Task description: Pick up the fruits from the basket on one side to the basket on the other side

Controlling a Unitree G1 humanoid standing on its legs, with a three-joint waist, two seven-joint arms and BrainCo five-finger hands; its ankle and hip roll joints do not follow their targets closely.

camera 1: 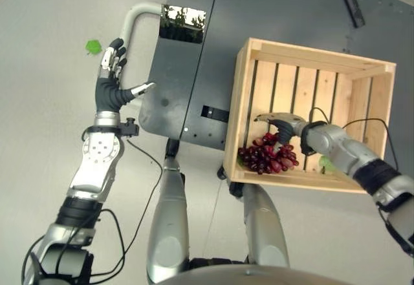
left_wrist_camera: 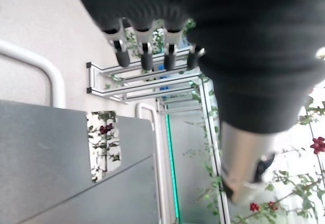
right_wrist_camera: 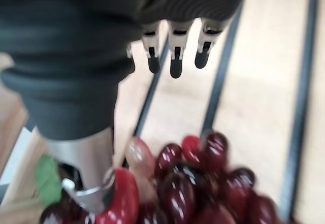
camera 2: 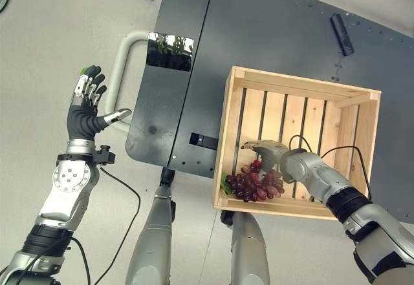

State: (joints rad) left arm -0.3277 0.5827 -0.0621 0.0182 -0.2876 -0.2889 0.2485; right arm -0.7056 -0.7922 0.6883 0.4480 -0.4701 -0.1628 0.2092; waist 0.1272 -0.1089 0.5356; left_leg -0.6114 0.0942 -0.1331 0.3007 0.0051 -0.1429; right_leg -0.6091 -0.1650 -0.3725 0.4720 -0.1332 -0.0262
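Note:
A bunch of dark red grapes (camera 1: 268, 159) lies in the near left corner of a slatted wooden crate (camera 1: 310, 55). My right hand (camera 1: 284, 125) reaches into the crate just above the bunch. Its fingers (right_wrist_camera: 175, 61) stretch straight out over the slats, and the thumb (right_wrist_camera: 86, 168) points down against the grapes (right_wrist_camera: 203, 183). The fingers are not curled round the fruit. My left hand (camera 1: 111, 91) is held up over the floor at the left, well away from the crate, fingers spread and empty.
The crate stands on a dark grey cart top (camera 1: 284, 7) with a pale curved handle (camera 1: 132, 23) at its left end. A black bar (camera 1: 352, 6) lies at the cart's far right. Something small and green (camera 1: 94, 46) sits on the floor beyond my left hand.

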